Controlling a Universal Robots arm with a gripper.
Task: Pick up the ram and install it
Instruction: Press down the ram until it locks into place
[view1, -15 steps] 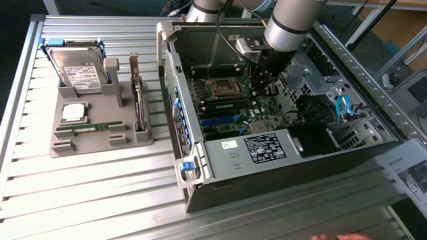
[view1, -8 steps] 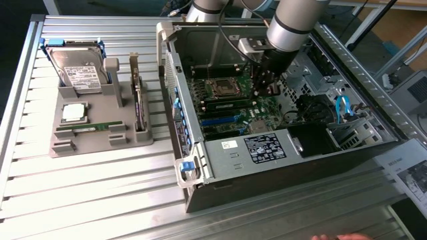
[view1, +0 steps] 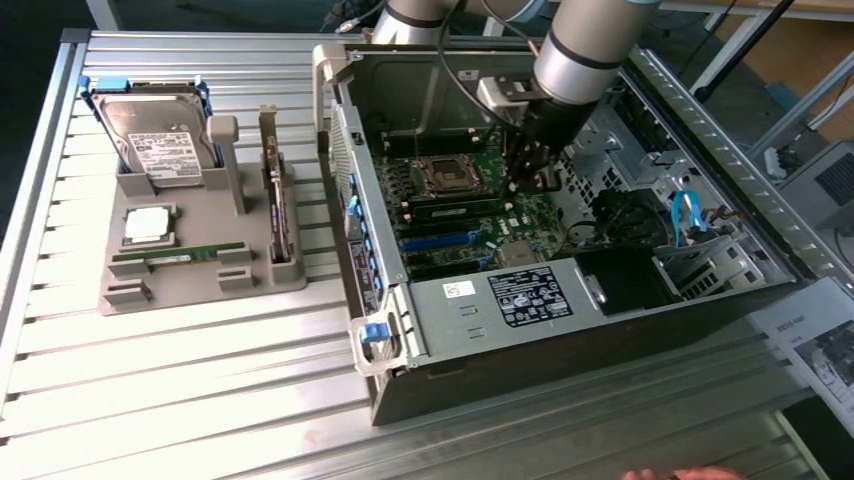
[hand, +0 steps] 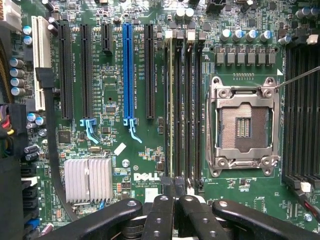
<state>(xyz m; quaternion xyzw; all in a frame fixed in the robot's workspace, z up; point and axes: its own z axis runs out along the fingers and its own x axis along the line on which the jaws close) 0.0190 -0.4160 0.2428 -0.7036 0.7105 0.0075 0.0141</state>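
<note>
Green ram (hand: 171, 105) appears to stand edge-on in its slot just under the tool (hand: 175, 199), which is closed tight, gripping nothing visible; an off-centre push could leave one end unseated.

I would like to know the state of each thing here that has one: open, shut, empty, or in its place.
claw: shut, low over the memory slots.
computer case: side open.
processor socket: empty.
ram: lying in the grey holder, not gripped.
hard drive: propped in the holder.
expansion card: upright in the holder.
</note>
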